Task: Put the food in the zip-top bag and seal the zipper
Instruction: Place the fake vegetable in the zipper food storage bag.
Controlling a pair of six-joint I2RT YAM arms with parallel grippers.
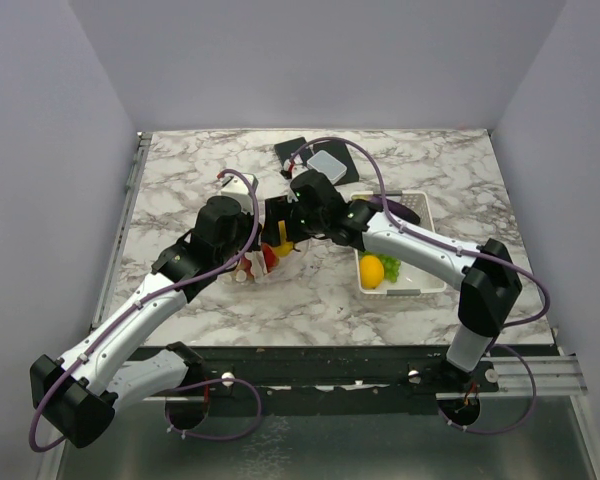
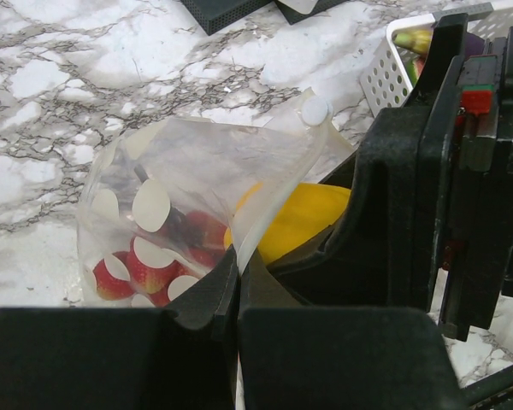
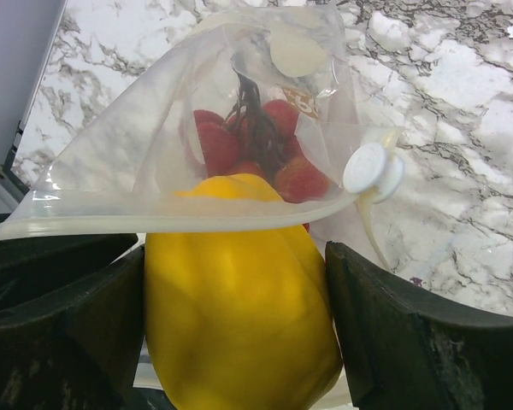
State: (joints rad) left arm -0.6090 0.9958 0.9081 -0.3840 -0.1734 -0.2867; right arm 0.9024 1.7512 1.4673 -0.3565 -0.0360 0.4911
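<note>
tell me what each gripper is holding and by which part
Left gripper pinches the bag by its mouth edge. Right gripper holds the yellow toy food by its sides, at the bag's opening.

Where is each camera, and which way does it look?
Top: high behind the robot, looking down at the table; left arm and right arm show.
Left wrist: on the left arm, looking along the left fingers pinching the bag by its edge.
Right wrist: on the right arm, looking past the right fingers holding yellow food at the bag's mouth.
Shared: both wrist views see the bag, the strawberries and the yellow food.
</note>
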